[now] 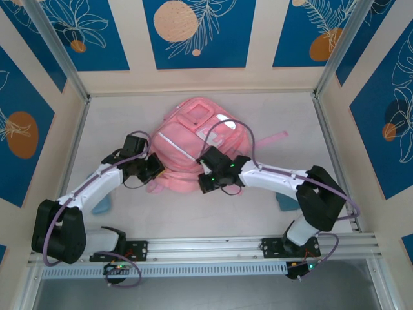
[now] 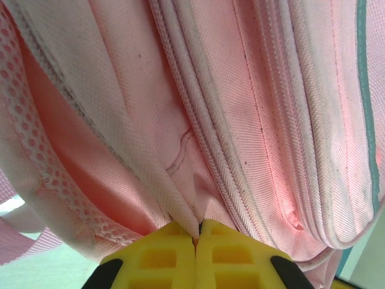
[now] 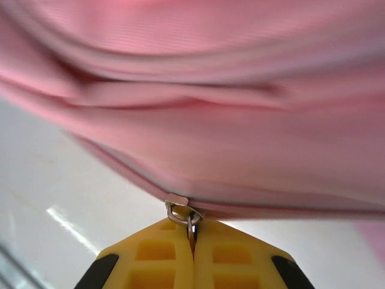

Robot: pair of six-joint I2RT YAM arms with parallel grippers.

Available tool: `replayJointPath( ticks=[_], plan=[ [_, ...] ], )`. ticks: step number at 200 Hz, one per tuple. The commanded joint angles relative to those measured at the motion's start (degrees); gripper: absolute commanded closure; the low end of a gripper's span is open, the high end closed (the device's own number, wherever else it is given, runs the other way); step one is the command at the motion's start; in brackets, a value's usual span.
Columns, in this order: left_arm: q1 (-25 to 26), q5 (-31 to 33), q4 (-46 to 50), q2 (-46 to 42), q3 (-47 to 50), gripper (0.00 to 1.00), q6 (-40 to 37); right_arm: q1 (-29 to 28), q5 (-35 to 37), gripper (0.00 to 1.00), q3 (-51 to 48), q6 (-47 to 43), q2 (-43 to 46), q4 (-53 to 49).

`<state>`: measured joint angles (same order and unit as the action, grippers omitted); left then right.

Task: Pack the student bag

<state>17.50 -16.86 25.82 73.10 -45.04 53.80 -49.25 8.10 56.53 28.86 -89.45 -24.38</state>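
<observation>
The pink student bag lies on the table in the top view, its white patch facing up. My left gripper is at the bag's near left edge, shut on a fold of its pink fabric; the yellow fingertips meet around the fold in the left wrist view. At the bag's near right edge my right gripper is shut on the metal zipper pull. The pull hangs from the slider on the bag's zipper line, clamped between the yellow pads.
A light blue object lies on the table beside the left arm, and another blue object sits under the right arm. A pink strap trails off the bag's right side. Metal frame posts and patterned walls enclose the table.
</observation>
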Motion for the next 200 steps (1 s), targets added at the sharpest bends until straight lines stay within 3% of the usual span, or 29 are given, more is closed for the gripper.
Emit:
replayJointPath(
  ticks=[1, 39, 88, 102, 116, 144, 175, 200],
  plan=[
    [-0.5, 4.8, 3.2, -1.2, 0.1, 0.98, -2.2, 5.5, 4.4, 1.00, -4.2, -0.7, 4.2, -4.4],
    [-0.5, 3.9, 3.2, -2.5, 0.3, 0.99, -2.1, 13.8, 6.0, 1.00, -5.1, 1.8, 5.9, -5.6],
    [0.6, -2.1, 3.3, -8.8, 1.1, 0.97, -4.1, 21.2, 8.4, 1.00, -2.3, 3.4, 2.2, -8.0],
    [1.3, -3.5, 4.9, -9.7, 1.1, 0.92, -5.5, 22.5, 8.2, 1.00, -1.4, 2.2, 1.7, -7.9],
    [1.9, -4.2, 7.8, -10.4, -0.1, 0.77, -8.0, 24.2, 5.9, 1.00, -0.6, 0.8, 1.6, -8.0],
    [2.1, 0.0, 15.8, -9.6, -6.3, 0.52, -15.1, 26.3, -0.1, 0.76, 0.3, -3.4, 3.6, -7.4],
    [5.5, 4.4, 21.5, -4.0, -16.5, 0.44, -24.7, 27.0, -1.4, 0.42, 0.5, -2.5, 8.3, -8.4],
    [12.4, 10.9, 23.8, 2.8, -24.9, 0.39, -33.4, 27.1, -2.0, 0.28, -0.8, -0.2, 12.7, -8.3]
  ],
)
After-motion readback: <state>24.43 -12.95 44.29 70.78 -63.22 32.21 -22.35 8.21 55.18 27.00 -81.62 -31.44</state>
